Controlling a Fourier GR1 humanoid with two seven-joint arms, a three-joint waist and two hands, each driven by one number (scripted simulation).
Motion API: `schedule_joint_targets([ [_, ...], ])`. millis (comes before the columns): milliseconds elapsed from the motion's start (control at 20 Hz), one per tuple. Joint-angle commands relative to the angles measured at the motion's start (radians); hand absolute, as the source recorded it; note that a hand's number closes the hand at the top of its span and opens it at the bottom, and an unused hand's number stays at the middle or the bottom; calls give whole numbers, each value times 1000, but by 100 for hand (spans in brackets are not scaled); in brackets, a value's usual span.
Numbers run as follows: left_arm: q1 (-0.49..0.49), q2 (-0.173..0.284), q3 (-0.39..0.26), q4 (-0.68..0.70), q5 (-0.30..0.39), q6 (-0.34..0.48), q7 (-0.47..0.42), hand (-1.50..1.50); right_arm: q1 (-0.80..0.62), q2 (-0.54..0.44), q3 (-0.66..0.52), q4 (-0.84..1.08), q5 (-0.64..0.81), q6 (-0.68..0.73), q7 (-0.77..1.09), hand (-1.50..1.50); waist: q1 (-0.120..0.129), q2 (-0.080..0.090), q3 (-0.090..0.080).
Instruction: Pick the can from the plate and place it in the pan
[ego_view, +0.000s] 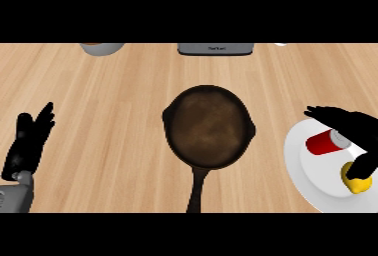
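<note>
Black and straight-fingered, your left hand (28, 145) rests open at nine o'clock. The dark pan (209, 127) at centre holds nothing. At three o'clock the white plate (310, 172) carries the red can (325, 142), lying on its side, and a yellow piece (357, 183). Your right hand (353, 131) arches over the can, not yet closed; wrap its fingers around the can's body before lifting.
</note>
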Motion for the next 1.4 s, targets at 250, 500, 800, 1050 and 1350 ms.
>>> schedule_joint_targets([
  [250,-4,-25,14,-72,-53,2,77,0,-19,27,-37,147,106,-87,-62,-150,1,0,0],
  [500,13,-32,33,-13,-40,-39,-15,0,-81,84,4,146,173,-189,-72,150,3,1,0],
  [800,12,-72,35,-54,-66,-12,27,0,-65,48,-66,169,171,-241,-154,150,-1,0,0],
  [1050,39,-53,62,-73,-60,-47,37,0,25,78,-98,192,191,-249,-87,150,-2,-1,0],
  [1350,79,-61,84,-13,-63,-51,-77,0,119,80,-171,84,115,-190,-47,150,-7,-3,-1],
])
